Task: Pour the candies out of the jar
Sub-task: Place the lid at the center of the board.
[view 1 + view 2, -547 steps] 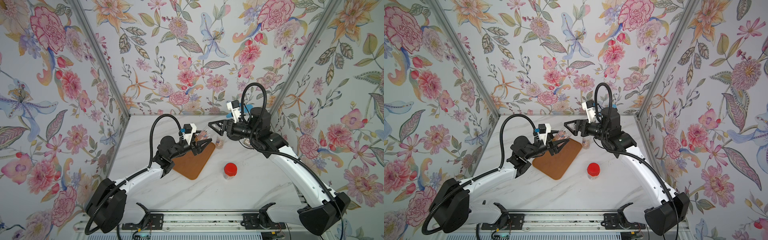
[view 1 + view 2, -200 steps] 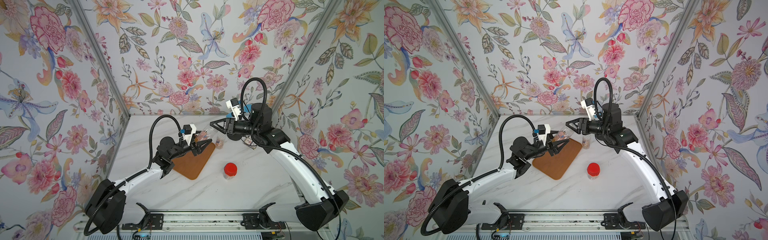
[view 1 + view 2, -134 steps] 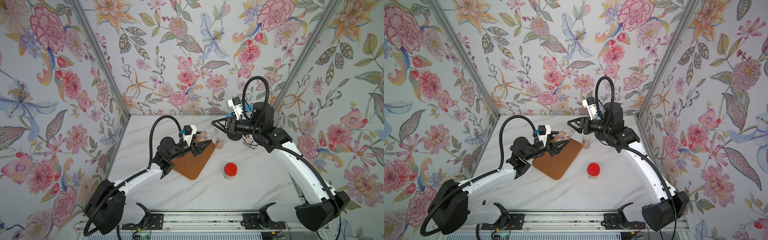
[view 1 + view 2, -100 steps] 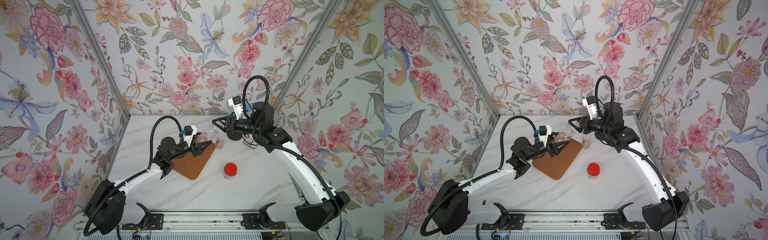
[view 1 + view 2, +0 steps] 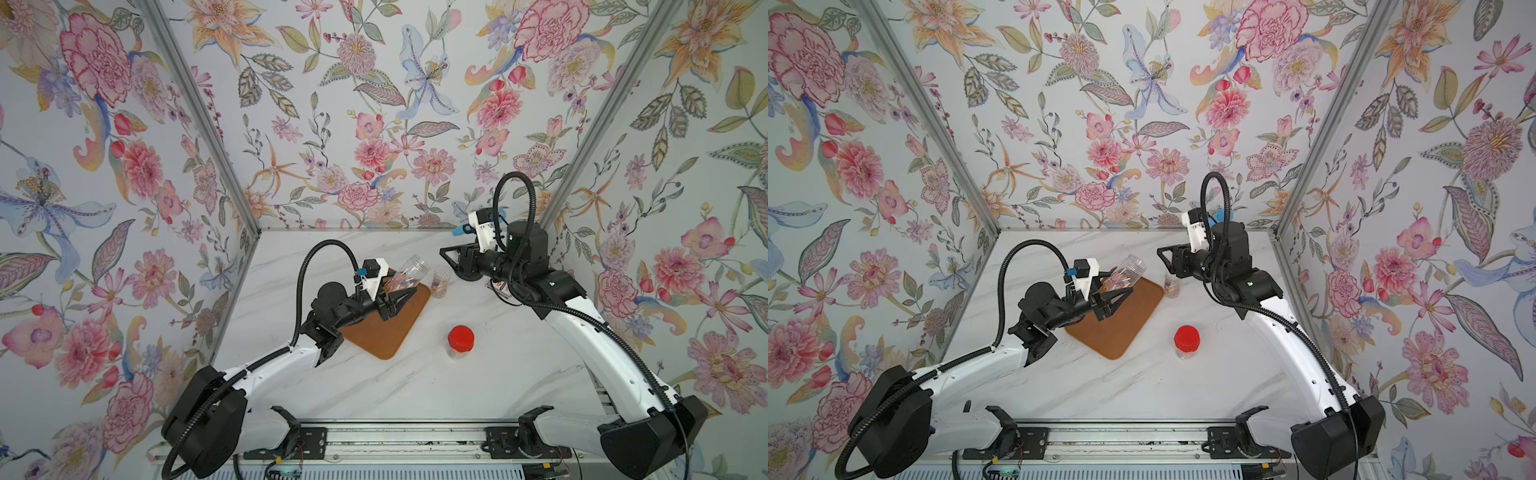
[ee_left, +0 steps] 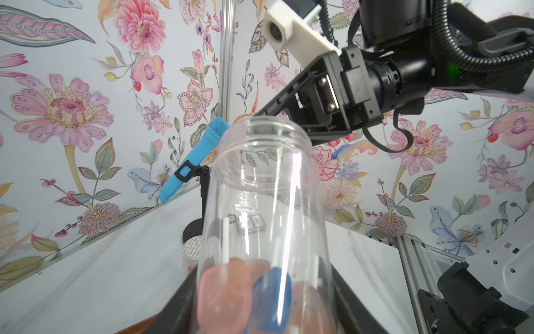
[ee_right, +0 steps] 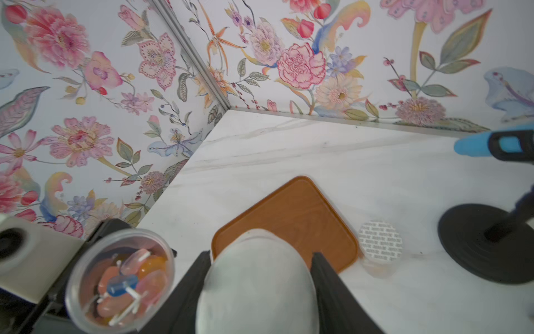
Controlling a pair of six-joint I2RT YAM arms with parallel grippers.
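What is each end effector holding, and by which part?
The left end effector grips the open clear jar by its lower body, candies inside. The right end effector pinches the whitish lid across its opposite edges.

Both top views look steeply down on the whole desk (image 5: pixel 415 386) — the wrist cameras, close in, share the jar (image 6: pixel 260 188).

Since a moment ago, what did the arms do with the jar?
The right gripper drew back from the jar with the lid in its jaws. The left gripper still holds the jar tilted over the brown tray; the candies and red-lidded jar stayed put.
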